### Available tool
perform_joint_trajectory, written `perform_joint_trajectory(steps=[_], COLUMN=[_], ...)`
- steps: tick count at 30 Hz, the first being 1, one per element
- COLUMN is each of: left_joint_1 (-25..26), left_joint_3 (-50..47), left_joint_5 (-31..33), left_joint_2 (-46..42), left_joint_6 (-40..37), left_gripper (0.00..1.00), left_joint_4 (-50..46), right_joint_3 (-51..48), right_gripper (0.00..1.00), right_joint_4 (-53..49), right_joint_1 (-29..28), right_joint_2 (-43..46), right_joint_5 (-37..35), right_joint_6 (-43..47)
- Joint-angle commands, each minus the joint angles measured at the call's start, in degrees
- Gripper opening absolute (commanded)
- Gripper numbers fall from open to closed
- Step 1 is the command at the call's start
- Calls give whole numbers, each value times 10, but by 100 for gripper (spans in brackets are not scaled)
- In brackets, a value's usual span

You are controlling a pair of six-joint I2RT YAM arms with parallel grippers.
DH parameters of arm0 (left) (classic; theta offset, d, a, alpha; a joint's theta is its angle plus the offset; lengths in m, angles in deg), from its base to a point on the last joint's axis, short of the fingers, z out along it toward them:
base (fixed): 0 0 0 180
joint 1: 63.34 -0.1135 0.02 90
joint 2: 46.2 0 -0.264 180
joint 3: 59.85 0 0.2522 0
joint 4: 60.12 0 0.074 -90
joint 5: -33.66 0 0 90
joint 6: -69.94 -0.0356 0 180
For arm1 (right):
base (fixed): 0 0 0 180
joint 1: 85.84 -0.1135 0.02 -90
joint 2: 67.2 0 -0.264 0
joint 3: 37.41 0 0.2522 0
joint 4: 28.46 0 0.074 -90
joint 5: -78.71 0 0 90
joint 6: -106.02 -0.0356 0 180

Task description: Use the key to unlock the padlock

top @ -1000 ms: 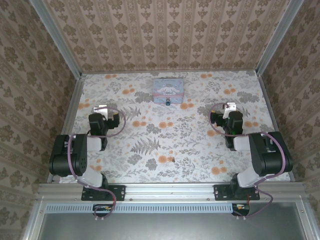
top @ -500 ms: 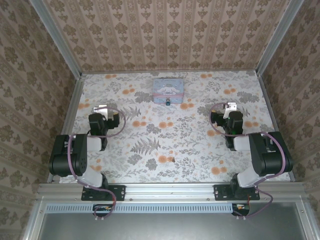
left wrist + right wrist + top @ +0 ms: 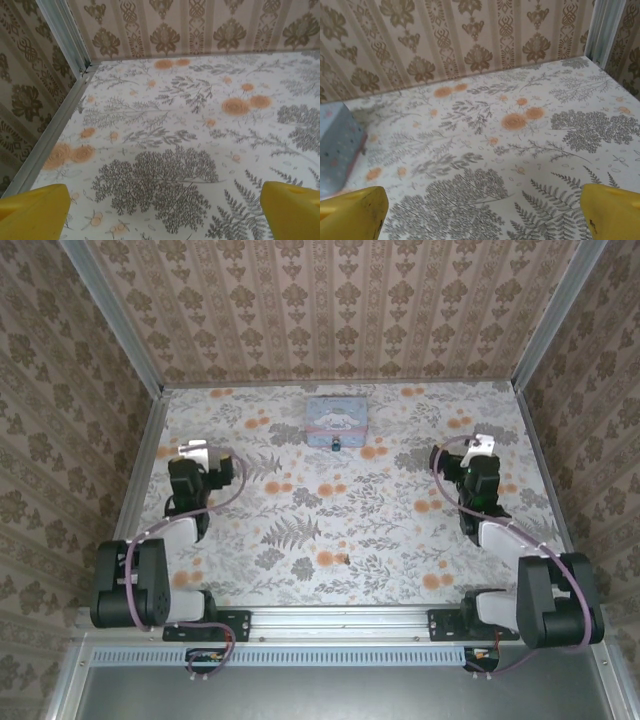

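Floral tabletop (image 3: 400, 530) between papered walls (image 3: 340, 300) bears the padlock (image 3: 335, 445).

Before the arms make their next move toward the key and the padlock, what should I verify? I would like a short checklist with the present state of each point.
1. Left gripper open and empty: ok, its yellow fingers stand wide apart with nothing held.
2. Right gripper open and empty: ok, the same.
3. Key located: ok, it lies alone on the table, near the front, between the two arms.
4. Padlock located: ok, just in front of the tin at the far side.
5. Padlock touching the tin: cannot tell.
6. Shackle shut, keyhole direction: cannot tell, too small.
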Motion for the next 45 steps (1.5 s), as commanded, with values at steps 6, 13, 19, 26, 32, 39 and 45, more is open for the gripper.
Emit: perform_joint_trajectory(steps=[6,13,19,26,32,39,45], left_joint_1=[10,44,90,122,131,146,170], left_joint_3=[161,306,439,555,627,699,754], left_joint_5=[-50,-153,-268,-311,-338,-359,-366], left_joint_2=[25,146,284,408,485,550,583], left_joint_6=[135,215,231,271,304,327,326], left_gripper=[100,100,100,100,100,100,100], left_joint_4=[-241,-311,-337,-337,-328,-328,-353], right_joint_3=[75,212,324,463,558,635,667], right_gripper=[99,91,83,77,74,74,69], right_joint_4=[-101,-207,-221,-240,-262,-286,-292], right_joint_1=[1,-39,-58,-92,-111,-123,-135], right_joint_2=[-37,-167,-300,-441,-519,-576,-599], right_joint_5=[221,267,291,305,290,263,266], right_joint_6=[-164,-223,-301,-351,-375,-393,-394])
